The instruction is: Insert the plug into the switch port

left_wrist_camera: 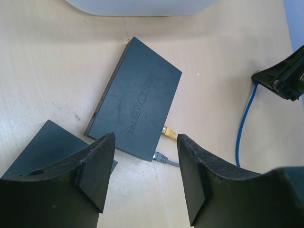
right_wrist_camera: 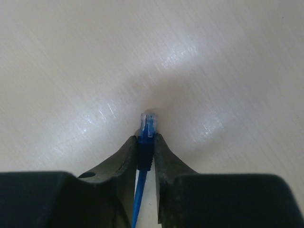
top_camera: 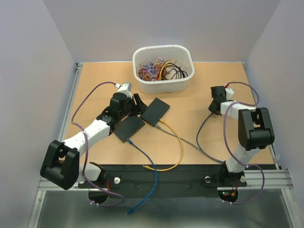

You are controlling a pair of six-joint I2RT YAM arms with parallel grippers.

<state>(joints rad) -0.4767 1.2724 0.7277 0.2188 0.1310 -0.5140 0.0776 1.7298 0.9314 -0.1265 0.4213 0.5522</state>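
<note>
The blue plug (right_wrist_camera: 148,124) is pinched in the right gripper (right_wrist_camera: 145,142), its fingers (right_wrist_camera: 124,156) clenched tight on either side of the plug's body. Only the clear tip pokes out past the fingertips. It points at the bare table (right_wrist_camera: 213,57) and hangs very close to it, though I cannot tell whether it touches. The blue cable (right_wrist_camera: 138,199) runs back between the fingers. Seen from above, this gripper hangs over the right part of the table, well apart from both switches

The left gripper (left_wrist_camera: 145,175) is spread wide, with nothing between its fingers (left_wrist_camera: 95,175). Just ahead of the gap lies the switch (left_wrist_camera: 137,95), flat on the table. A yellow cable (left_wrist_camera: 169,133) and a grey cable (left_wrist_camera: 164,158) are plugged into the right-hand edge. A second switch (left_wrist_camera: 42,152) lies flat beside it, partly hidden behind one finger. From above it is the one nearer the arms, its corner close to the first, and another blue cable (top_camera: 156,180) runs from it off the near edge. A white bin (top_camera: 163,83) of tangled cables stands behind the switches at the far side of the table
</note>
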